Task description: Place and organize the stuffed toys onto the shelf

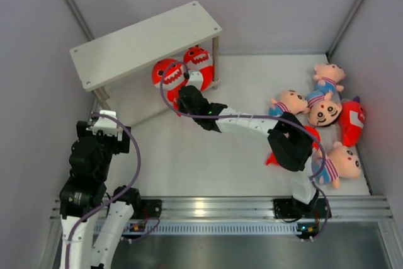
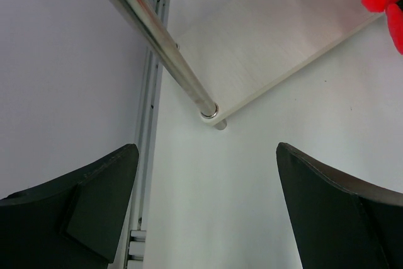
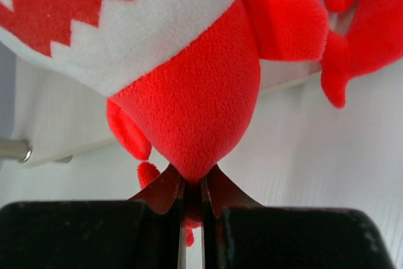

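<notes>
The white shelf (image 1: 145, 41) stands at the back left. Two red sharks (image 1: 169, 72) (image 1: 199, 61) sit at the front of its lower board. My right gripper (image 1: 187, 97) is shut on the tail end of the left shark (image 3: 195, 99), pinched between the jaws (image 3: 192, 184). The second shark (image 3: 365, 29) is beside it. My left gripper (image 1: 104, 124) is open and empty (image 2: 206, 149) near the shelf's front left leg (image 2: 164, 48). Several boy dolls (image 1: 330, 77) (image 1: 289, 102) (image 1: 343, 162) and a red shark (image 1: 352, 121) lie at the right. Another shark (image 1: 272, 159) is partly hidden under my right arm.
The shelf's lower board (image 2: 271, 42) rests just above the table. Grey walls close in the left, back and right sides. The metal frame rail (image 1: 208, 206) runs along the near edge.
</notes>
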Motion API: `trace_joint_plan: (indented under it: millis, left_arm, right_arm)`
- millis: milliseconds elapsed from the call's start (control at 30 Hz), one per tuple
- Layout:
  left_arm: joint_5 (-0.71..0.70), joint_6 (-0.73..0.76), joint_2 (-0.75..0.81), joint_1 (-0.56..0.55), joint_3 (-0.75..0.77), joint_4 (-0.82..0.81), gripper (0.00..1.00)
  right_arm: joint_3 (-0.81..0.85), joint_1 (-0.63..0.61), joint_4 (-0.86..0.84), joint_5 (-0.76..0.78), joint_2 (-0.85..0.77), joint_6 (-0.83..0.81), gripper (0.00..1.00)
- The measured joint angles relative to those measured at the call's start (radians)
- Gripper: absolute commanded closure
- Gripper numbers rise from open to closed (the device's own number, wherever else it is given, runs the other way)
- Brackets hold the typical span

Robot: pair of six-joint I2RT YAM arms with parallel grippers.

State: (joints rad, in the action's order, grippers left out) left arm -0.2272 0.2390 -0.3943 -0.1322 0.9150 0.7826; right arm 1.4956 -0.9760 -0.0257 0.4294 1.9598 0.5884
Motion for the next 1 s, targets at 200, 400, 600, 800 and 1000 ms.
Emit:
trace_joint_plan:
  millis: [200, 400, 600, 800, 1000]
  left_arm:
    - [-0.01, 0.02, 0.011, 0.001, 0.0, -0.001, 0.03]
    - [-0.01, 0.027, 0.011, 0.001, 0.0, -0.001, 0.03]
    - [-0.011, 0.036, 0.011, 0.001, -0.001, -0.001, 0.02]
    - [-0.01, 0.042, 0.011, 0.001, -0.001, -0.001, 0.02]
    - [-0.01, 0.043, 0.011, 0.001, 0.0, -0.001, 0.02]
  right_arm:
    - [0.205, 0.036, 0.067, 0.052, 0.179, -0.029, 1.0]
    - [0.368, 0.055, 0.108, 0.075, 0.305, -0.047, 1.0]
    - [0.418, 0.066, 0.136, 0.079, 0.344, -0.072, 0.77]
    - [0.411, 0.084, 0.137, 0.075, 0.343, -0.052, 0.59]
    - [0.389, 0.089, 0.128, 0.056, 0.34, -0.025, 0.43]
